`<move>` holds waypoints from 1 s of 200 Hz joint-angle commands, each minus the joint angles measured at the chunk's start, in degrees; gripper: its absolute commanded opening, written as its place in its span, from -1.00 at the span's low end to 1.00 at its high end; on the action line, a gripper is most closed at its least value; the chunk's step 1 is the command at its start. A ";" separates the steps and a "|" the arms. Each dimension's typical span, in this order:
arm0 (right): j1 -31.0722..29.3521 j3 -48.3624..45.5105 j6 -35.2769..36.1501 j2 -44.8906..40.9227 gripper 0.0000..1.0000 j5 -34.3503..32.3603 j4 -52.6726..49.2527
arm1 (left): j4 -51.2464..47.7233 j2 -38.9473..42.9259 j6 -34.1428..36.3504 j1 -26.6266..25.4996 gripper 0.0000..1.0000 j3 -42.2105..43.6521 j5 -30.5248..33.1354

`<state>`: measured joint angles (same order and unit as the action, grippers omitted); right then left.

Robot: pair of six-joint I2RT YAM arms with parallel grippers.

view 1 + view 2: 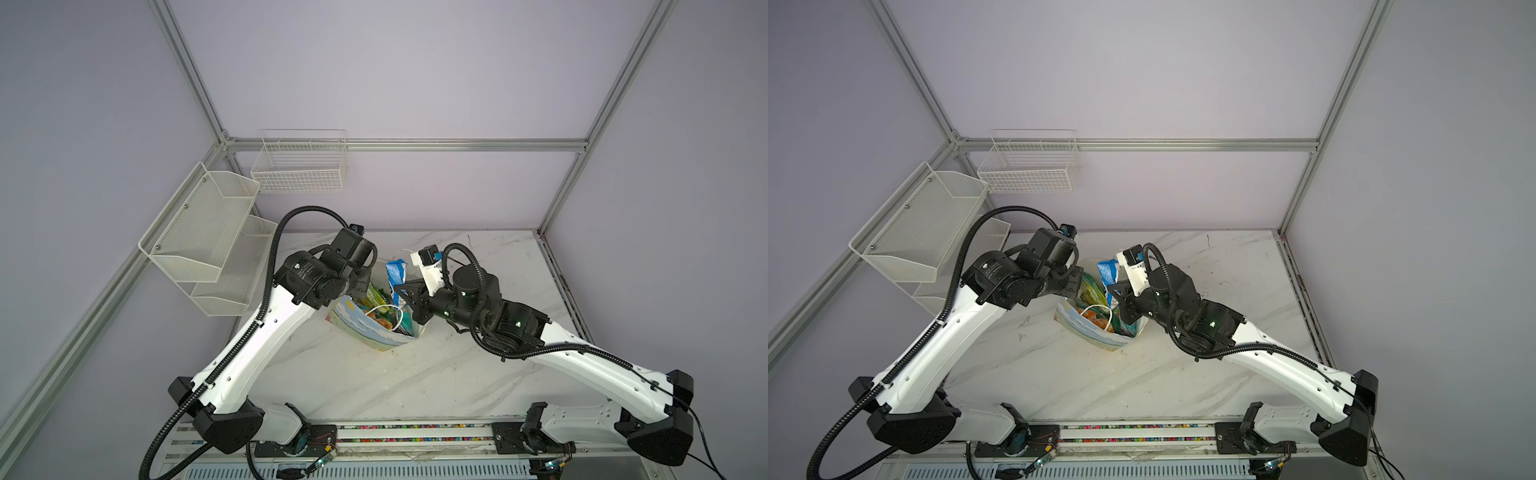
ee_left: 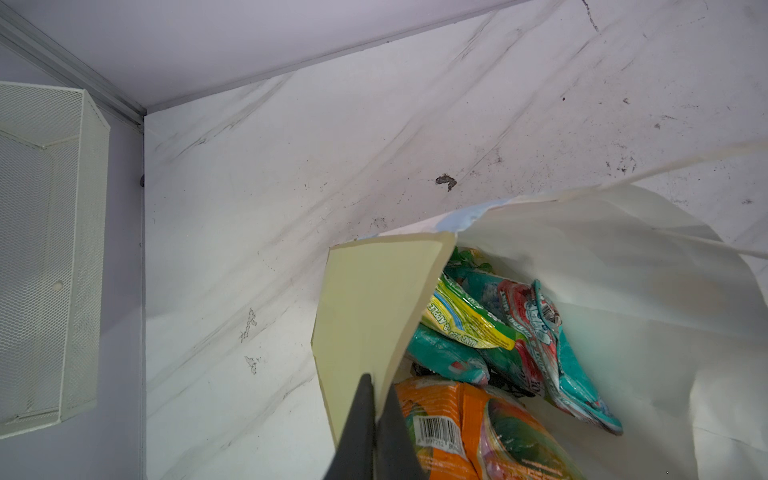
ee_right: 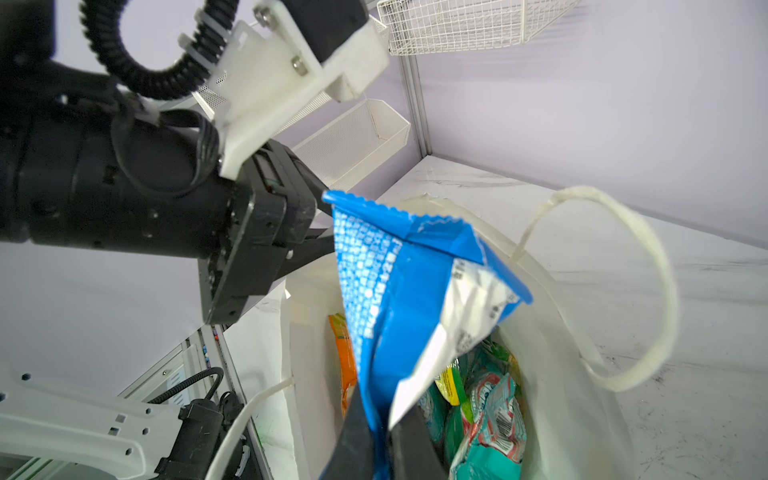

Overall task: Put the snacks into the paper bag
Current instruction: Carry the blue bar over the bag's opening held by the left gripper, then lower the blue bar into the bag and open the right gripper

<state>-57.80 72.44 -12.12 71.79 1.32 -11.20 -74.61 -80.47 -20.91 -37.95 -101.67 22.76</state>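
Observation:
The paper bag (image 1: 365, 330) (image 1: 1090, 330) stands open mid-table, and its printed wall shows in both top views. My left gripper (image 2: 376, 399) is shut on the bag's left wall (image 2: 365, 299), one finger inside and one outside. Inside lie snacks: an orange packet (image 2: 478, 424), teal packets (image 2: 582, 374) and a green-yellow one (image 2: 465, 320). My right gripper (image 3: 382, 419) is shut on a blue packet (image 3: 399, 291) (image 1: 395, 270), held upright over the bag's mouth. A white cord handle (image 3: 648, 291) loops beside it.
A white wire basket (image 1: 299, 166) hangs on the back wall. A two-tier mesh shelf (image 1: 208, 237) hangs on the left wall near the left arm. The marble tabletop (image 1: 457, 365) stretches in front and to the right of the bag.

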 commanded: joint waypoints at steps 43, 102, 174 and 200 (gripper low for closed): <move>-1.44 4.89 2.24 3.88 -1.00 -2.95 -1.68 | 1.85 0.92 -0.36 -0.02 -1.00 -2.31 0.53; -1.77 7.34 2.43 6.59 -1.00 -4.03 -3.07 | 1.92 1.19 -0.37 -0.04 -1.00 -2.23 0.66; -2.22 9.75 2.51 10.18 -0.98 -4.90 -4.77 | 1.92 1.18 -0.28 -0.01 -1.00 -2.47 0.61; -2.32 11.19 2.72 11.70 -0.97 -5.39 -5.88 | 1.86 1.20 -0.19 -0.03 -1.00 -2.61 0.70</move>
<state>-59.59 81.14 -10.59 82.67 -2.76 -15.68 -74.56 -80.47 -20.91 -37.95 -101.67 22.76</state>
